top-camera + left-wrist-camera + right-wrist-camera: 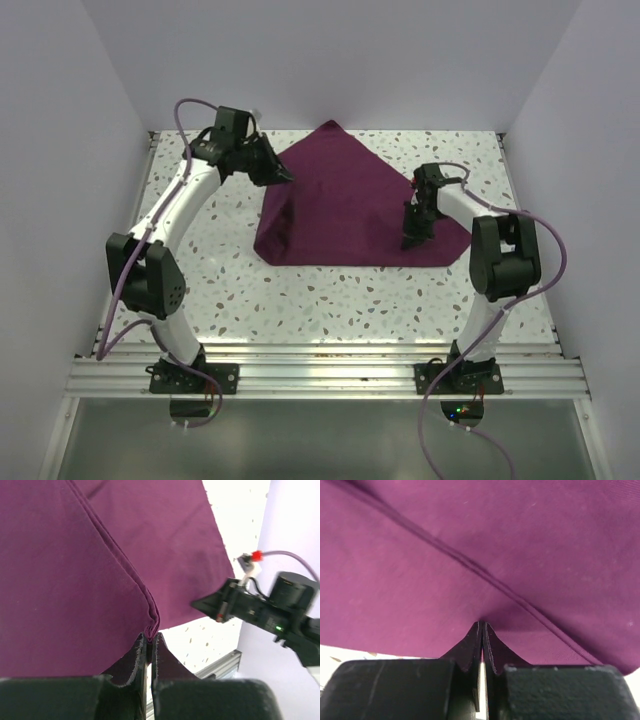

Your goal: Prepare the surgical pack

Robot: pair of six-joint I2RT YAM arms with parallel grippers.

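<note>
The surgical pack (345,205) is the big purple-maroon cloth spread over the back middle of the speckled table (300,300). Its far corner pokes up toward the rear wall and its near edge runs roughly straight across.

The left gripper (280,176) has its fingers pressed together on a folded edge at the cloth's upper left. In the left wrist view you can see layered folds running right into the tips (150,639). That side looks lifted a bit off the table, I think, though the overhead angle makes it hard to be sure.

The right gripper (412,240) is pinching the cloth too, near its right corner. Its own wrist view shows the fabric puckering up into the closed tips (483,627), with a seam or fold line crossing diagonally above. From overhead the gripper body covers the actual pinch point.

Both wrist views are mostly filled with purple, so the cloth's outline is cut off there. The left wrist view does catch the right arm (265,612) past the cloth's edge, with a small green light and a red-tipped connector.

Bare table runs between the cloth's near edge and the aluminium rail (320,375), and also along the left side. The right corner sits close to the right arm's elbow.
</note>
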